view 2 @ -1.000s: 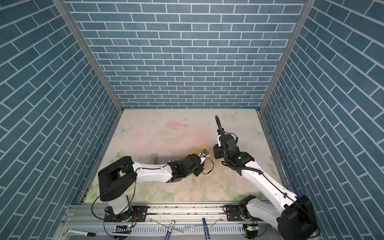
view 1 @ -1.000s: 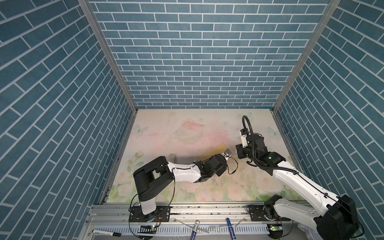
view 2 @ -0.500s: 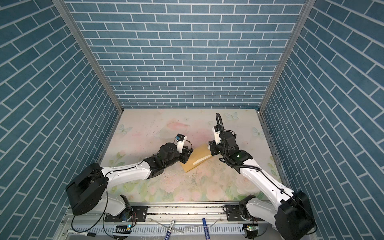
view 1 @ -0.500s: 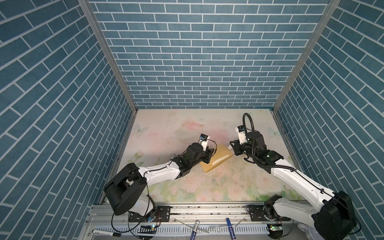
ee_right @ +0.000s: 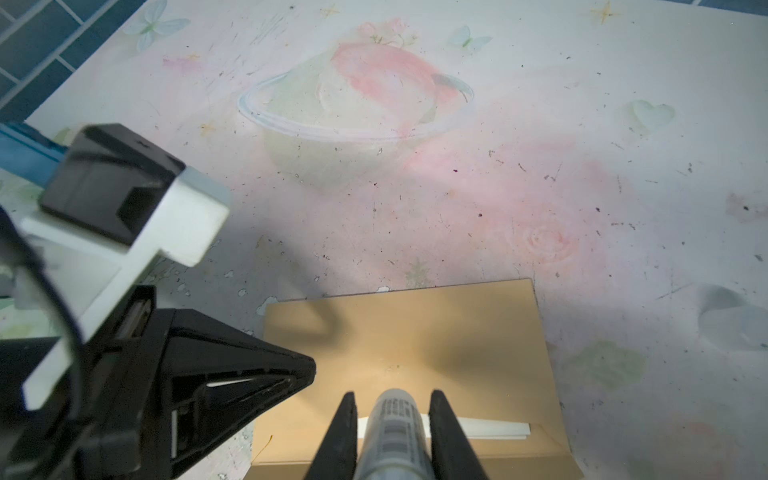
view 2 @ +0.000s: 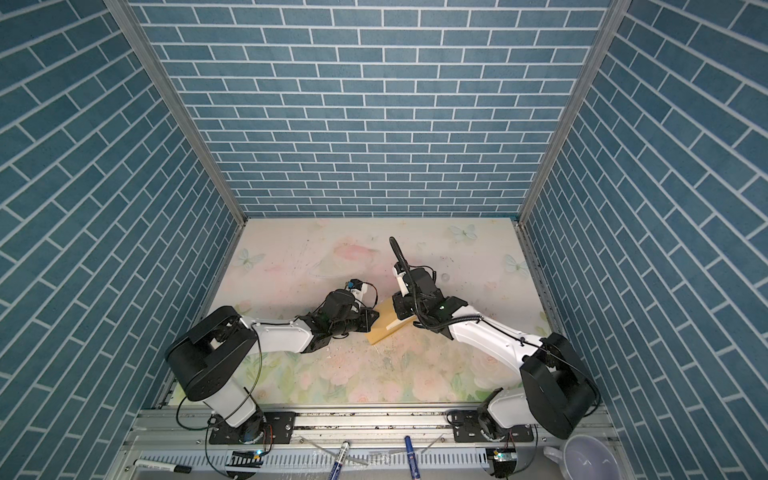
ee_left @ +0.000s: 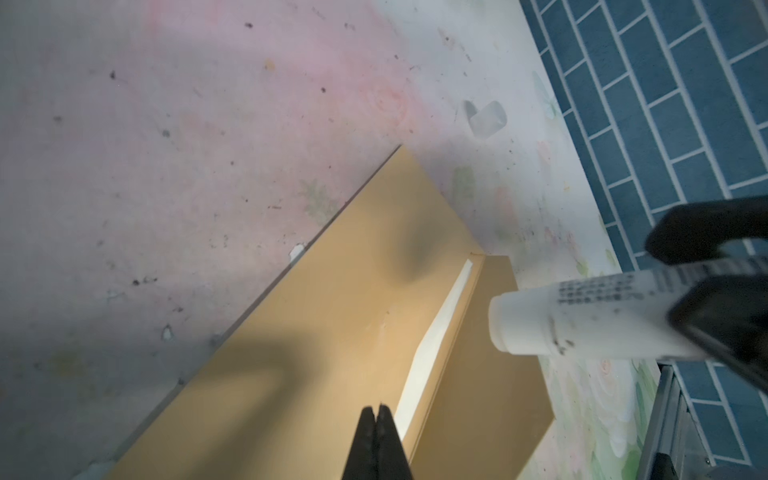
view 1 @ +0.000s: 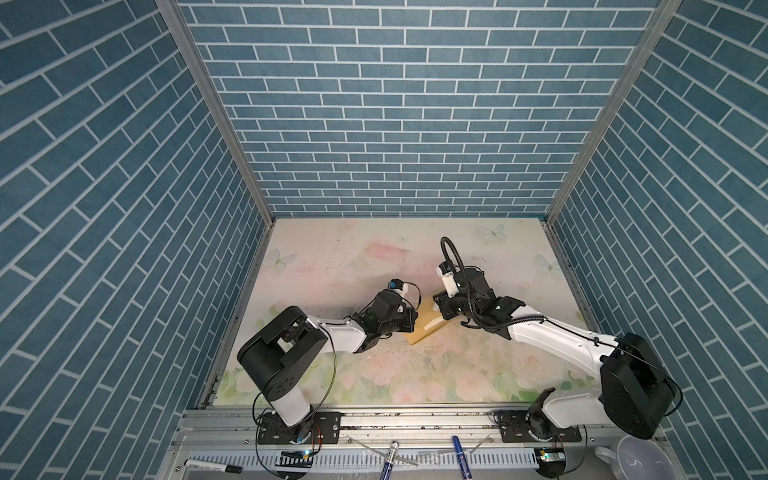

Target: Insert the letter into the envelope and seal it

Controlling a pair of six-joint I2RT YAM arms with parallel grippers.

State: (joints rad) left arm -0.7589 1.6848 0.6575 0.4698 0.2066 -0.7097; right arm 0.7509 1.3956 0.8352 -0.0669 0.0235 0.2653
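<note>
The envelope lies flat on the floral tabletop between the two hands, touching neither wall. It is tan kraft paper, long and narrow, smooth and partly shaded by the arms. Its flap lies open and flat on the side toward the right hand. A thin white strip of the letter shows along the mouth, between body and flap; the rest of the sheet sits inside, out of sight. The left hand is closed, its black fingertips pressed together with nothing seen between them, and it is moving above the envelope's left end, just short of the letter's strip. The right hand grips a white tube with dark print, its blunt end pointing over the flap and the mouth; whether the tube touches the paper cannot be told. Small white flecks dot the tabletop just beyond the envelope's far edge.
</note>
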